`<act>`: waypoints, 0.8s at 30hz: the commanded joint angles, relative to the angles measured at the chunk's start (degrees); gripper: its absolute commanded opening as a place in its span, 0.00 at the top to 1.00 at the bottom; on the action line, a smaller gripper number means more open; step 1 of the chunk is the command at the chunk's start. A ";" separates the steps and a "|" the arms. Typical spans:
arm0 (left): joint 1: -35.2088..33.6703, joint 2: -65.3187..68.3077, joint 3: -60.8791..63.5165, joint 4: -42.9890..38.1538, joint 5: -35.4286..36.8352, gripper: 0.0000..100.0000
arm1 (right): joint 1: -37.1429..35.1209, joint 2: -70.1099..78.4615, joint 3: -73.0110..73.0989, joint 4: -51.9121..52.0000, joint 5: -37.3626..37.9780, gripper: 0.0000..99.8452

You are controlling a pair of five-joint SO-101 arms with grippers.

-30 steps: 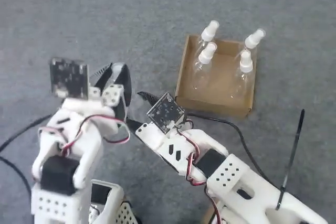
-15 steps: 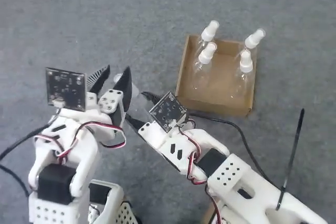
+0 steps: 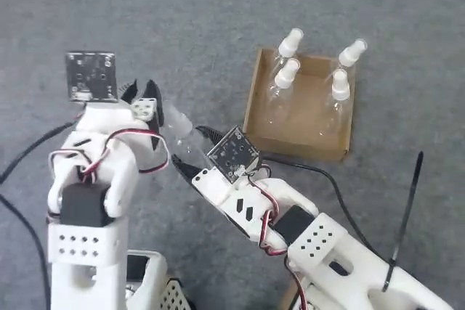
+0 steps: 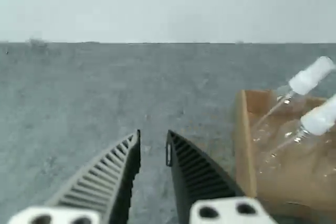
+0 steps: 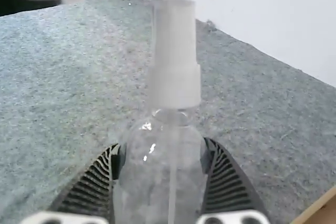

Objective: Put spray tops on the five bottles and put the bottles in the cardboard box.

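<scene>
A clear bottle [image 5: 160, 177] wearing a white spray top [image 5: 173, 61] stands between the fingers of my right gripper [image 5: 160, 150], which is shut on its body. In the high view that bottle [image 3: 182, 138] sits at the table's middle-left, inside the right gripper [image 3: 187, 149]. My left gripper [image 3: 140, 92] hovers just beyond and left of it, apart from the spray top. The left gripper [image 4: 153, 135] is open by a narrow gap and holds nothing. The cardboard box [image 3: 254, 99] holds several capped bottles [image 3: 280, 96].
The box [image 4: 244, 140] lies to the right of the left gripper, with four capped bottles [image 4: 310, 77] leaning in it. A black cable [image 3: 327, 179] runs from the right arm past the box's near wall. Grey carpet covers the table.
My left gripper moved slightly to the left and down, its narrow gap almost unchanged. The right gripper kept its hold on the bottle almost in place.
</scene>
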 commanded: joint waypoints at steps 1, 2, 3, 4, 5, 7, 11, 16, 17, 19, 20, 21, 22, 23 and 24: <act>4.40 0.09 -1.98 -0.79 -0.62 0.94 | 0.75 -2.51 -0.79 -1.10 -0.35 0.99; 5.45 0.09 -1.89 -0.70 -0.62 0.94 | 0.75 -2.51 -0.79 -1.10 -0.35 0.99; 6.24 0.09 -1.45 -0.79 -0.62 0.94 | 0.75 -2.51 -0.70 -1.10 -0.35 0.99; 6.86 0.09 -0.92 -0.88 -0.62 0.94 | 0.75 -2.51 -0.53 -1.10 -0.35 0.99; 7.12 0.09 -0.40 -0.97 -0.62 0.94 | 0.66 -2.51 -0.35 -1.10 -0.35 0.99; 7.47 0.09 0.84 -1.14 -0.62 0.94 | 0.66 -2.51 -0.26 -1.10 -0.35 0.99; 9.05 0.09 1.45 -0.88 -0.70 0.94 | 0.66 -2.51 -0.26 -1.10 -0.35 0.99; 9.67 -0.44 0.40 -0.79 -4.57 0.94 | 0.75 -2.51 -0.26 -1.10 -0.35 0.99; 8.88 -0.44 -0.57 -0.35 -4.75 0.94 | 0.84 -2.51 -0.26 -1.10 -0.35 0.99; 6.86 -0.44 -2.95 1.58 -5.01 0.94 | 1.10 -2.51 -0.26 -1.10 -0.35 0.99; 6.33 -0.53 -4.35 2.81 -5.10 0.94 | 1.10 -2.51 -0.35 -1.10 -0.26 0.99; 5.89 -0.88 -5.58 4.22 -5.19 0.93 | 1.10 -2.51 -0.53 -1.10 -0.26 0.99; 5.63 -1.76 -6.29 5.36 -5.19 0.91 | 1.10 -2.51 -0.70 -0.92 -0.26 0.99; 5.54 -3.25 -6.37 6.07 -5.19 0.88 | 1.27 -2.51 -1.05 -0.40 -0.26 0.99; 5.27 -5.27 -5.93 6.59 -5.19 0.86 | 1.71 -2.51 -1.85 0.48 -0.26 0.99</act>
